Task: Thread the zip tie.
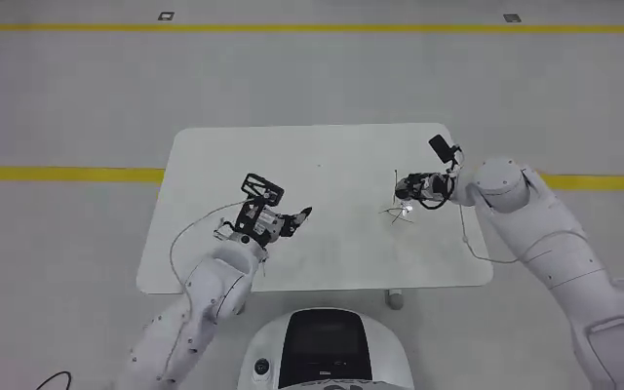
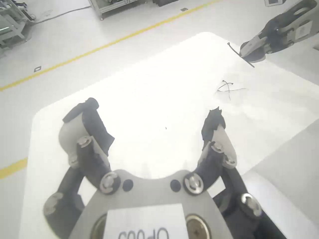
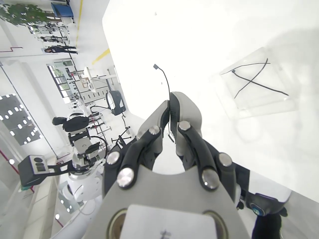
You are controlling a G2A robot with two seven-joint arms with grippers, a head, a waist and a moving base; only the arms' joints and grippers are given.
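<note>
My right gripper (image 3: 170, 101) is shut on a black zip tie (image 3: 165, 78), held above the white table (image 1: 322, 156) near its right side. The tie's strap sticks out past the fingertips and ends in its small square head. From the left wrist view the same gripper (image 2: 245, 52) holds the tie (image 2: 234, 50) slanting in the air. Three more black zip ties (image 3: 251, 79) lie crossed in a clear shallow tray (image 3: 261, 105) on the table beside it, also seen as ties (image 1: 396, 213) from above. My left gripper (image 2: 154, 115) hovers open over the table's left half, holding nothing.
The table's front edge (image 1: 312, 289) runs close to my left arm. A yellow floor line (image 1: 78, 175) passes behind the table on both sides. Racks and equipment stand far off in the room.
</note>
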